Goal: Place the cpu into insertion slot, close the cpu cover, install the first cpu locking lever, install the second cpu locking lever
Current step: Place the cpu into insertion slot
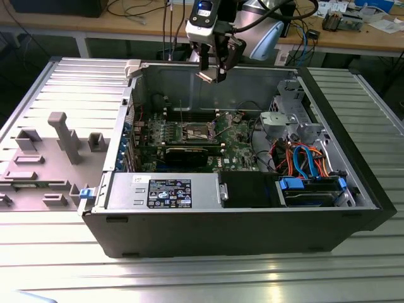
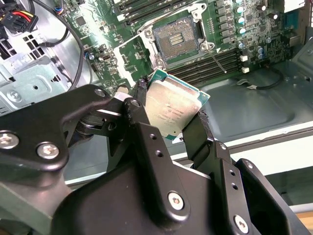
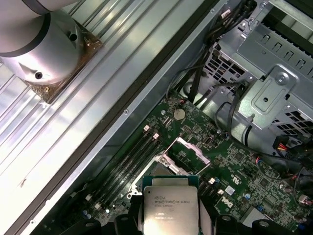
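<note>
Nearest the wrist, the black two-fingered gripper (image 2: 172, 113) is clamped on the cpu (image 2: 176, 105), a small flat square chip with a dull silver-grey metal top and a green rim. The fingers (image 2: 142, 95) pinch it by two opposite edges, and it sits tilted in the second wrist view. I judge this hold thin; a slip would drop the chip onto the green circuit board (image 2: 122, 44).

Beyond the chip lies the insertion slot (image 2: 177, 41), a small square socket with a dark centre and silver metal surround; it is empty, and chip and socket are well apart. If the tilt persists at contact, one corner would land first and could bend the socket's contacts; a rotation error would do the same.

In the first wrist view the cpu cover (image 3: 188, 155), a thin silver metal frame with a window, appears lifted beside the socket; I cannot tell how far back it stands, so it may foul the descent.

A thin silver lever rod (image 2: 218, 62) lies across the long black memory slots (image 2: 195, 76), close enough to snag a finger.

Farthest, in the exterior view, the gripper (image 1: 214, 71) hangs near the far wall of the open dark computer case (image 1: 252, 233); a drift that way risks a knock.
</note>
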